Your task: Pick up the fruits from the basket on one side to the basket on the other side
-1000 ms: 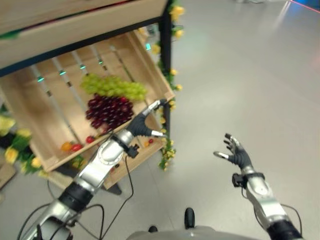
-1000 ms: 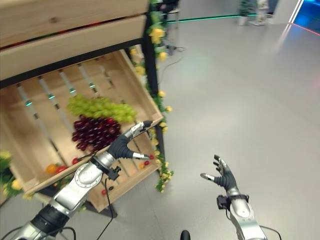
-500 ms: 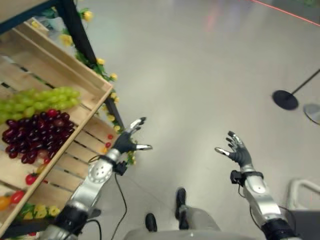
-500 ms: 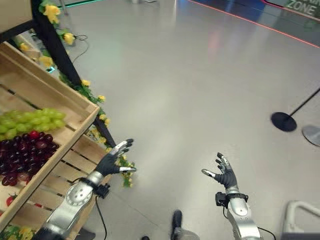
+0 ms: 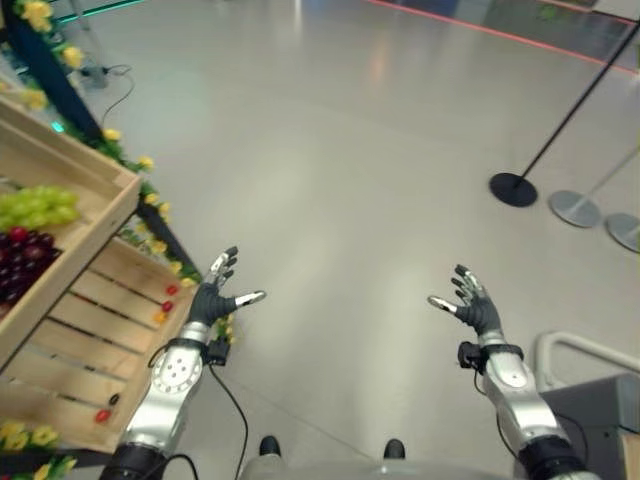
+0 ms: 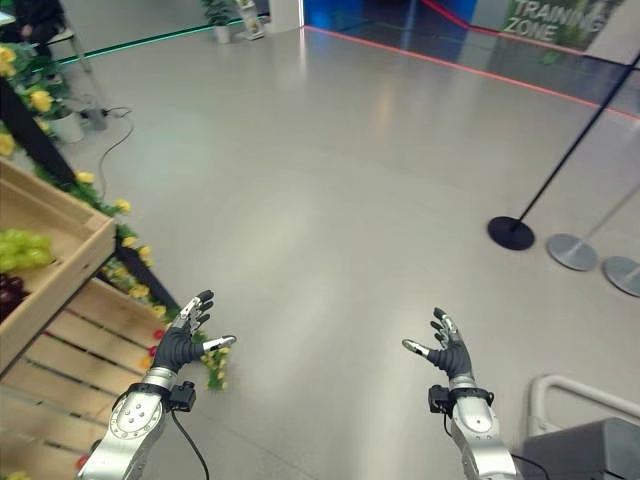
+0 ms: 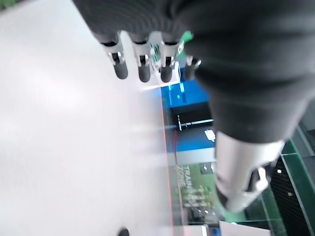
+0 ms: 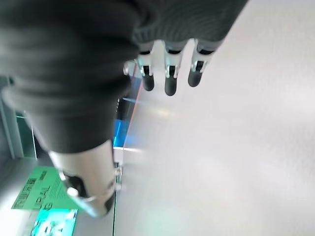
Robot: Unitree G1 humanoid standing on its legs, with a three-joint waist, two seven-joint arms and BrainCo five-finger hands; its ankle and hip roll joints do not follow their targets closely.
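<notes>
Left hand (image 5: pixel 208 301): raised over the grey floor (image 5: pixel 350 200) just beside the crate's right edge, fingers spread and straight, holding nothing
Right hand (image 5: pixel 478 310): raised over bare floor, well apart from the left, fingers spread, empty
Fruit: green grapes (image 5: pixel 35 207) and red grapes (image 5: pixel 20 262) lie in the wooden crate (image 5: pixel 95 225)

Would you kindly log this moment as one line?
left hand: open, empty | right hand: open, empty | grapes: in crate | phase: no fruit held
</notes>
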